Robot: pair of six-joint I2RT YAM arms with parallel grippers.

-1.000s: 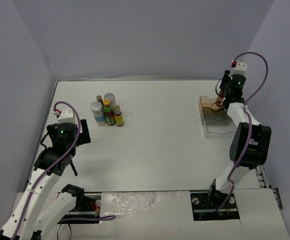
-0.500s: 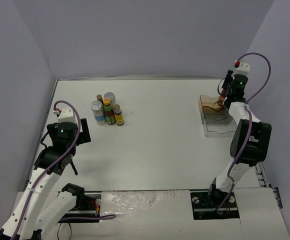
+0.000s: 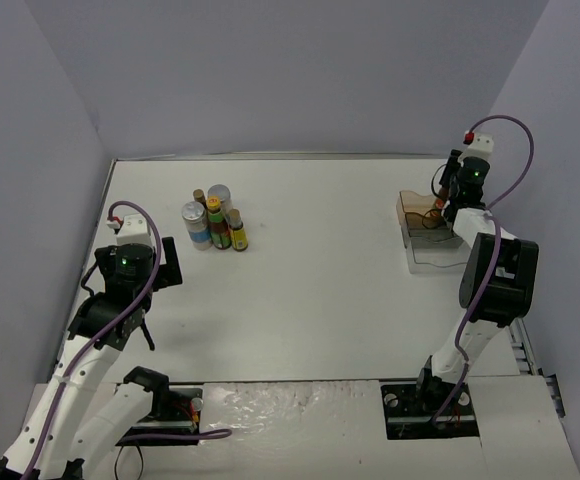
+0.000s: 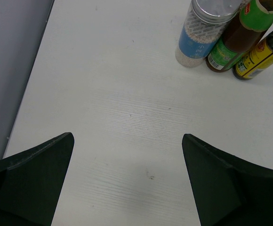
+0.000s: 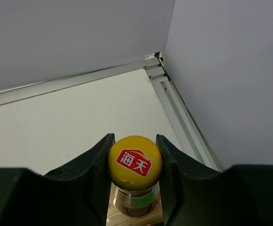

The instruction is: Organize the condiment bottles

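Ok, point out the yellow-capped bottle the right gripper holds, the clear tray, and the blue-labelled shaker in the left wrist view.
yellow-capped bottle (image 5: 135,162): right wrist view, on the cap's red logo.
clear tray (image 3: 438,256): top external view, on its bare near floor.
blue-labelled shaker (image 4: 196,40): left wrist view, on its blue label.

Clear tray (image 3: 435,258), right rear of white table (image 3: 330,280); tan wooden block (image 3: 413,208) at its far end. Grey walls (image 3: 290,70) around.
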